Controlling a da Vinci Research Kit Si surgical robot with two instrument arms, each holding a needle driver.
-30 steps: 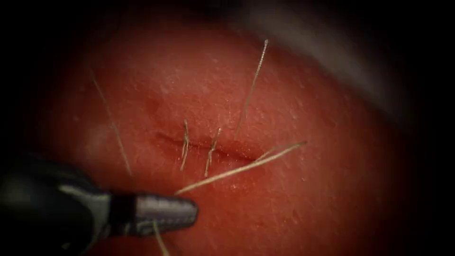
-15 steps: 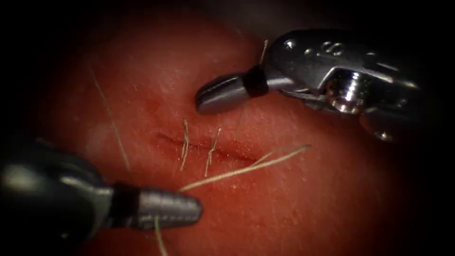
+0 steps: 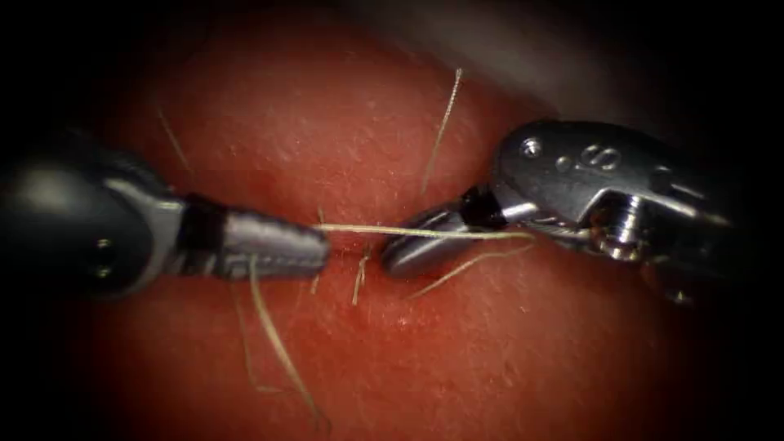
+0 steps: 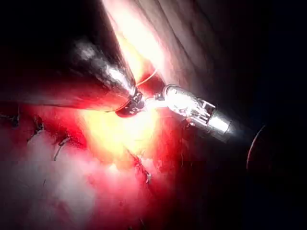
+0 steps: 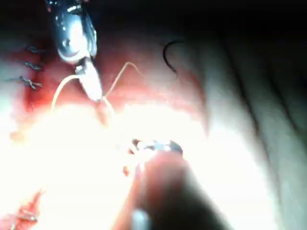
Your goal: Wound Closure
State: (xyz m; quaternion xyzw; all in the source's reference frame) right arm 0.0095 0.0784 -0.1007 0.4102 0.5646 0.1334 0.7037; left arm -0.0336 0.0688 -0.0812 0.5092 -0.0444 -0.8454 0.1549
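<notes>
- Endoscope view: the left tool (image 3: 314,247) comes in from the picture's left with its jaws closed on the thread (image 3: 384,232). One strand runs level from its tip across the right tool's jaws, then bends back slack to the tissue, and a loose tail hangs from the left tool down over the tissue (image 3: 490,359). The right tool's tip lies against the level strand over the cut; whether its jaws are parted or grip the strand cannot be told. Two short cut ends of thread (image 3: 359,282) stand at the cut between the tools, and a longer end (image 3: 441,131) rises above it.
- Left wrist view: the left tool (image 4: 134,103) meets the right tool (image 4: 165,93) tip to tip, with thread (image 4: 148,77) at the junction.
- Right wrist view: the left tool (image 5: 96,91) holds a looping thread (image 5: 120,74). A dark curved needle (image 5: 169,55) lies free on the tissue, well apart from both tools.
</notes>
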